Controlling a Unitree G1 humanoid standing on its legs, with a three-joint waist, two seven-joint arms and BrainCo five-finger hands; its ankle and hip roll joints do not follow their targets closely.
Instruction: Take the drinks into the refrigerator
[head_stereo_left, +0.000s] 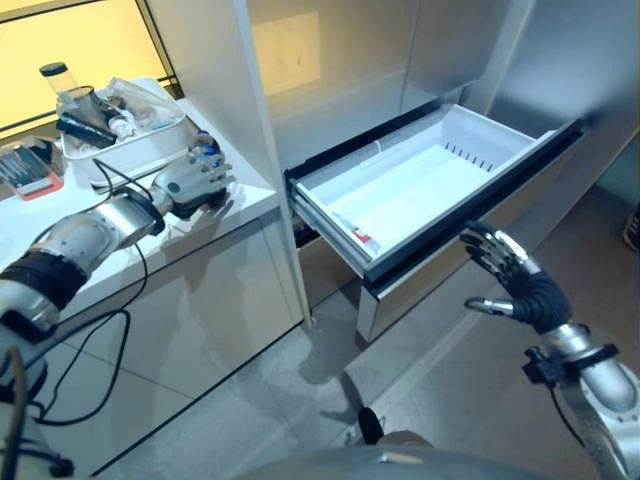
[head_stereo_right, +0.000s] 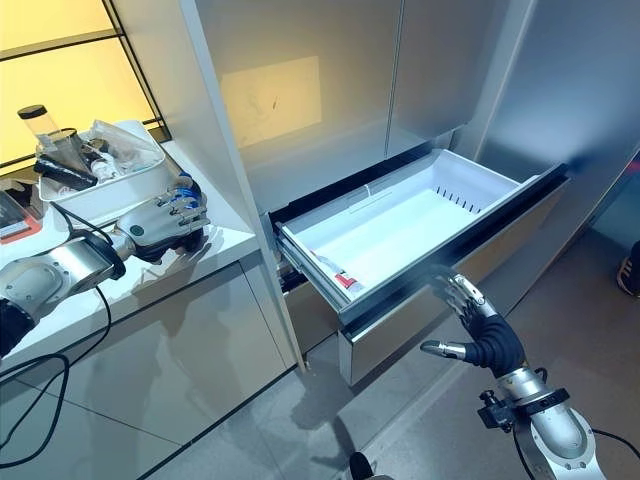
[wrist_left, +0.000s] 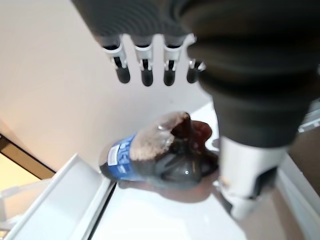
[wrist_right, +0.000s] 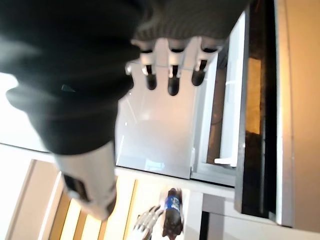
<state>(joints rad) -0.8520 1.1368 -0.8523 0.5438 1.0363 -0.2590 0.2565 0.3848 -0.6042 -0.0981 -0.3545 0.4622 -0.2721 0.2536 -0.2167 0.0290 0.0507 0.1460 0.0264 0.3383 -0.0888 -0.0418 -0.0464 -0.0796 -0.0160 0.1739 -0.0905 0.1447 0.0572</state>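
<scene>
Low at the frame's right, the right hand (head_stereo_left: 520, 280) hangs with straight fingers, empty, before the smooth white plastic drawer (head_stereo_left: 420, 185). Left of centre, the left hand (head_stereo_left: 190, 185) is open beside a dark cola bottle (wrist_left: 160, 155) — lying flat on the glossy white tabletop (head_stereo_left: 250, 205).

A white tabletop (head_stereo_left: 230, 215) occupies the left of the frame, mounted on grey cabinet fronts (head_stereo_left: 200, 310). A white vertical panel (head_stereo_left: 215, 70) rises at its right end. Warm yellow light fills the window (head_stereo_left: 70, 40) at upper left. Grey tall doors (head_stereo_right: 440, 60) span the upper right. The floor (head_stereo_left: 300, 400) is grey tile.
</scene>
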